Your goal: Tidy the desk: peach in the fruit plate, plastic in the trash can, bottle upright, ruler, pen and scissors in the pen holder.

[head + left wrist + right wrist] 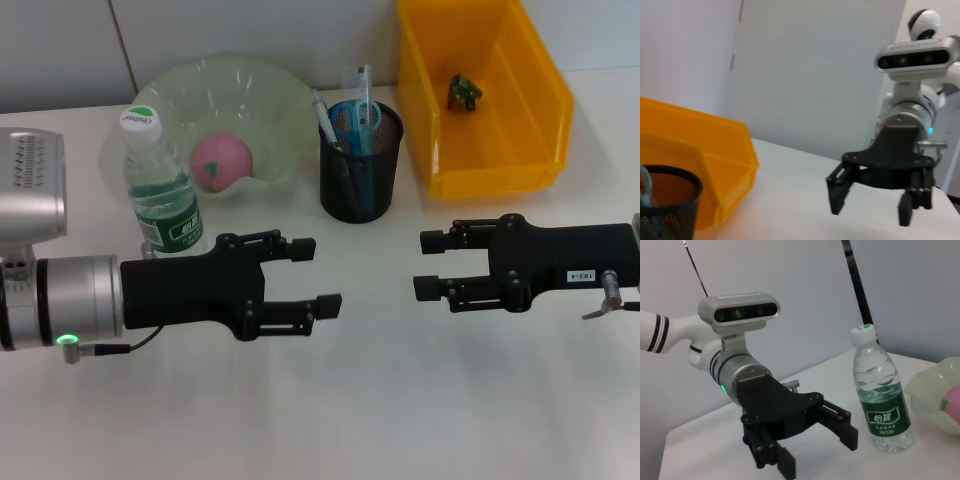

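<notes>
Head view: the peach lies in the fruit plate, the bottle stands upright beside it, and the pen holder carries the scissors. Both pincers hover empty above the counter: left pincer wide, right pincer wide.

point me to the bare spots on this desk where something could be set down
The near desk in front of both grippers is bare, as is the strip between left gripper and right gripper. The back is crowded: bottle, fruit plate, pen holder and yellow bin stand close together.
</notes>
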Action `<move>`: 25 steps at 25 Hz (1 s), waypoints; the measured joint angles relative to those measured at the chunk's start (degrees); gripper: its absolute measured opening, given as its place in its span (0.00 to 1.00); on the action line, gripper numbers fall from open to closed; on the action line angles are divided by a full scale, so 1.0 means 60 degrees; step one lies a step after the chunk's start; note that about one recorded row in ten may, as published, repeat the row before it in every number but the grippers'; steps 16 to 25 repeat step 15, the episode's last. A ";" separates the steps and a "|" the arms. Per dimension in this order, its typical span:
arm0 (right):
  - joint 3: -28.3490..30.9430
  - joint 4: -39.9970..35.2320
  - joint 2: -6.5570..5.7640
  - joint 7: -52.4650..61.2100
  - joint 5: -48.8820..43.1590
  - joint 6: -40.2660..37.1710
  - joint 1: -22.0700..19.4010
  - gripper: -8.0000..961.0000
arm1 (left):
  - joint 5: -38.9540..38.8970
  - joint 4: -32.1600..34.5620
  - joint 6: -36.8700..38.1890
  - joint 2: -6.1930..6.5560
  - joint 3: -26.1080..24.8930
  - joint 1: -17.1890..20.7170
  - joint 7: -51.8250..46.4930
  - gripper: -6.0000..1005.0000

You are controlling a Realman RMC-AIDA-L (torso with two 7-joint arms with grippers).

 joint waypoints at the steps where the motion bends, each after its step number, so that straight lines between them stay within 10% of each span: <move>1: 0.0000 0.0001 0.0001 0.0005 0.0000 -0.0003 -0.0005 0.74 | 0.0004 0.0098 0.0088 0.0005 0.0080 0.0043 -0.0011 0.80; 25: 0.0098 0.0010 -0.0037 0.0017 0.0000 -0.0151 -0.0060 0.74 | 0.0014 0.0804 0.0613 0.0051 0.0429 0.0490 -0.0128 0.80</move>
